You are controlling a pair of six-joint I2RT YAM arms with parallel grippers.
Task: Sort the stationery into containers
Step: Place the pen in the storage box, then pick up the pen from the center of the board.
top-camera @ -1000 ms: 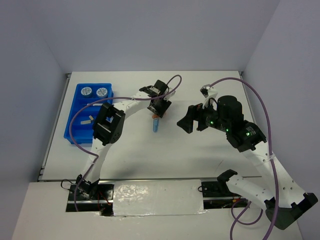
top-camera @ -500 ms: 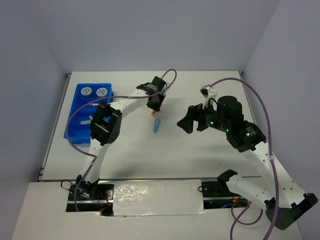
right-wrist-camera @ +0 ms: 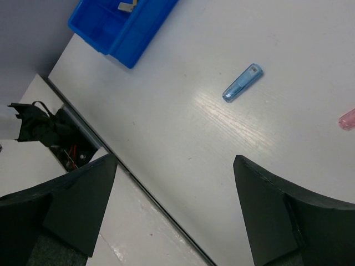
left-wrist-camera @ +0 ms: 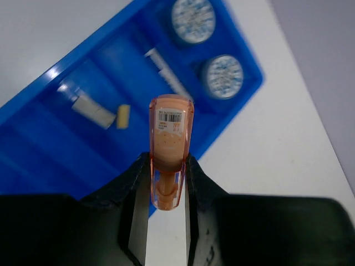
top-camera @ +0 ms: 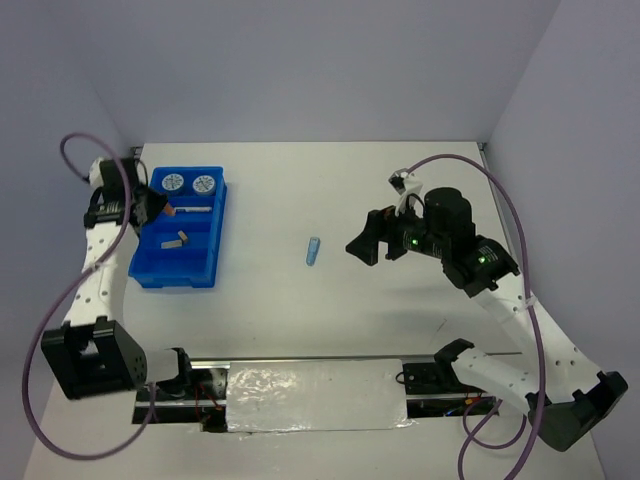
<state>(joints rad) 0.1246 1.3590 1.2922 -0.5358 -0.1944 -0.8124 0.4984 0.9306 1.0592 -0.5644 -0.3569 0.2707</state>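
My left gripper [top-camera: 162, 208] is shut on an orange capsule [left-wrist-camera: 169, 145] and holds it above the left edge of the blue tray [top-camera: 150, 273]. The tray holds two blue rolls [top-camera: 171, 183] [top-camera: 204, 184], a white pen [top-camera: 196, 209] and small tan and grey blocks [top-camera: 173, 240]. A light-blue capsule [top-camera: 314, 250] lies on the table mid-way between the arms. My right gripper [top-camera: 364, 245] is open and empty, hovering right of it. In the right wrist view the light-blue capsule [right-wrist-camera: 242, 83] lies ahead and a pink capsule [right-wrist-camera: 348, 118] shows at the right edge.
The left wall stands close beside the tray and the left arm. The right arm's purple cable [top-camera: 520, 215] loops over the right half of the table. The table's near edge and a foil-covered strip [top-camera: 315, 395] run along the front.
The left arm swung from the table's middle far to the left, carrying the orange capsule to above the tray. The right gripper shifted slightly left.
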